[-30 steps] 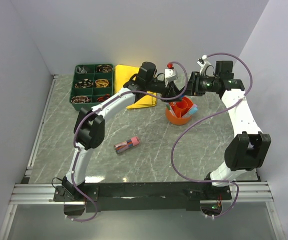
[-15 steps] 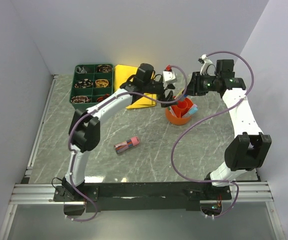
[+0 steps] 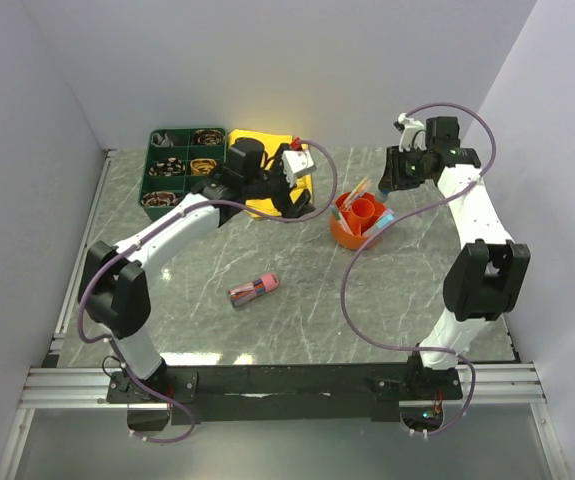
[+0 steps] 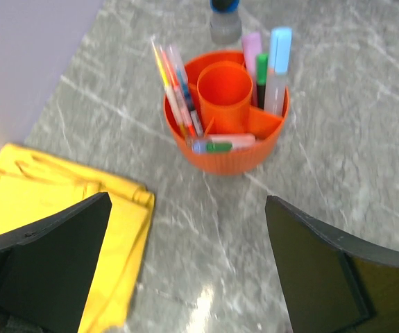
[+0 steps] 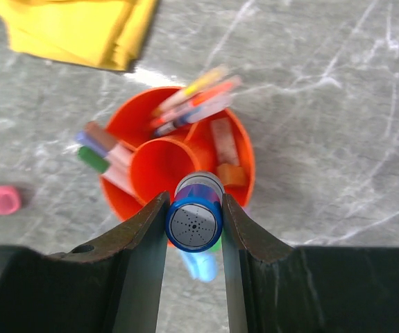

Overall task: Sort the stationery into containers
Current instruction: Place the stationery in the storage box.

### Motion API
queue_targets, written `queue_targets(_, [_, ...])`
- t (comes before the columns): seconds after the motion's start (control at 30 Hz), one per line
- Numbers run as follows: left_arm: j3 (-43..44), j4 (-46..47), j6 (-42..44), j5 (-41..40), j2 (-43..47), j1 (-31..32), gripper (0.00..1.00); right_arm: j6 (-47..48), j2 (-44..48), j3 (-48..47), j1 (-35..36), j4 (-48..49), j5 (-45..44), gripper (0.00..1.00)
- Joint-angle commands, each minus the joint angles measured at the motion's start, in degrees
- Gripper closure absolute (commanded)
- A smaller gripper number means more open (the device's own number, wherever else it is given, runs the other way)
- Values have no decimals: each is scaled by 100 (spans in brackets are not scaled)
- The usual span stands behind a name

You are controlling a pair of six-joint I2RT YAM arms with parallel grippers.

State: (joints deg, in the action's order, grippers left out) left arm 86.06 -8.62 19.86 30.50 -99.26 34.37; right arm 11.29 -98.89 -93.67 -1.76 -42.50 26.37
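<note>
Two arms over one grey marble table (image 3: pixel 267 330), and only one of them was doing anything useful at this point. The green tray (image 3: pixel 172 213) sat at the far left corner with its compartments already holding small bits, too tiny for me to name. Next to it lay the yellow cloth (image 3: pixel 267 145), and the left gripper (image 4: pixel 187 201) hung just above that cloth's edge with its jaws spread wide and nothing between them.

The orange pot (image 3: pixel 345 235) stood right of centre, well apart from the tray. It already had a fan of slim pens on one side and a few fatter markers on the other. A pinkish bundle of pens (image 3: pixel 254 290) lay alone on the table nearer the bases, and neither arm was close to it.

Now the bit that mattered: the right gripper (image 5: pixel 194 201) was clamped tight on a blue glue stick, held upright so the wrist camera looked straight down its long axis. The pot was directly underneath, but the glue stick lined up with the rim on the right arm's side, not a divider slot. My guess is it needed a small nudge toward the pot's middle before letting go, otherwise it could clip the rim and tip out.
</note>
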Motion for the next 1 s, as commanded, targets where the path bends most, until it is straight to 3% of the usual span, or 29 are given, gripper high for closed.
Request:
queue_targets(0.0, [-405, -157, 115, -264, 513, -79, 0, 154, -252, -424, -17, 84, -387, 91])
queue_targets(0.3, [-722, -351, 308, -413, 751, -150, 0, 181, -833, -626, 26, 23, -378, 91])
queue_targets(0.7, [-968, -351, 308, -677, 830, -326, 1, 190, -939, -424, 289, 5, -431, 89])
queue_targets(0.77, [-1047, -342, 291, -730, 882, -352, 1, 189, -922, -345, 360, 31, -510, 85])
queue_targets(0.83, [-1144, -333, 264, -739, 961, -387, 1, 146, -904, -301, 413, 58, -633, 73])
queue_targets(0.97, [-1241, -351, 282, -765, 1058, -475, 1, 102, -816, -266, 475, 75, -809, 62])
